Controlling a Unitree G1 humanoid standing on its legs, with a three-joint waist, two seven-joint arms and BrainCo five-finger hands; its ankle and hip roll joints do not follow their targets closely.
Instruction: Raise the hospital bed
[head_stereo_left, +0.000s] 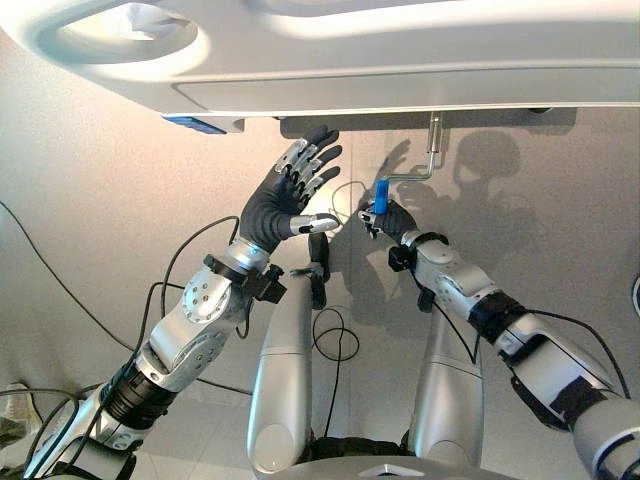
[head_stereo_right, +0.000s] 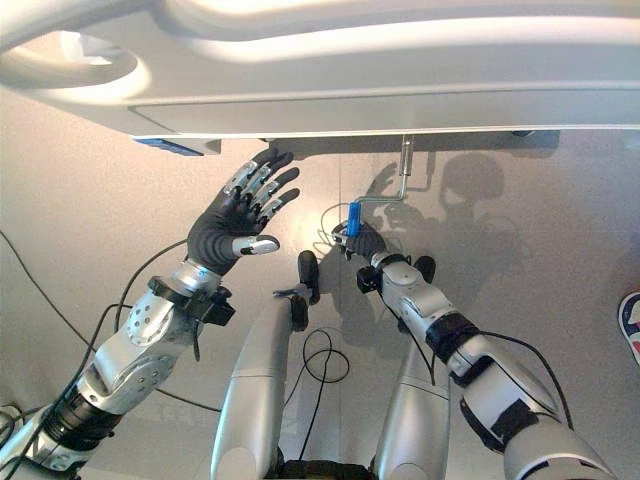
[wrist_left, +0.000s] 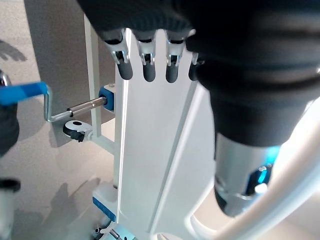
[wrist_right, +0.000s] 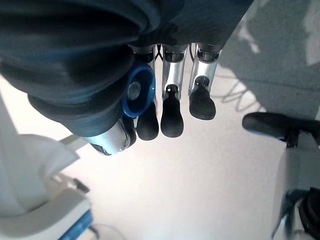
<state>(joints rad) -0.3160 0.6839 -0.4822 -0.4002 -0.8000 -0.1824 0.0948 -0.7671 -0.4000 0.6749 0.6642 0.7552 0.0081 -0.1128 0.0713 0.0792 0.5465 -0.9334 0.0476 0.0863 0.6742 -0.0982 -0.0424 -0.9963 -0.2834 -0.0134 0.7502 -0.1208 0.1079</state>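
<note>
the left hand (head_stereo_left: 290, 195) hangs released, fingers spread, just below the bed's footboard (head_stereo_left: 400, 60) and touching nothing. right of it, the right hand (head_stereo_left: 392, 218) grips the blue handle (head_stereo_left: 381, 195) of the crank (head_stereo_left: 425, 165), whose metal shaft runs under the bed edge.

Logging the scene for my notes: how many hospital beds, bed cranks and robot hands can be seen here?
White hospital bed: 1
Metal bed crank with blue grip: 1
Robot hands, left hand and right hand: 2
Total: 4
</note>
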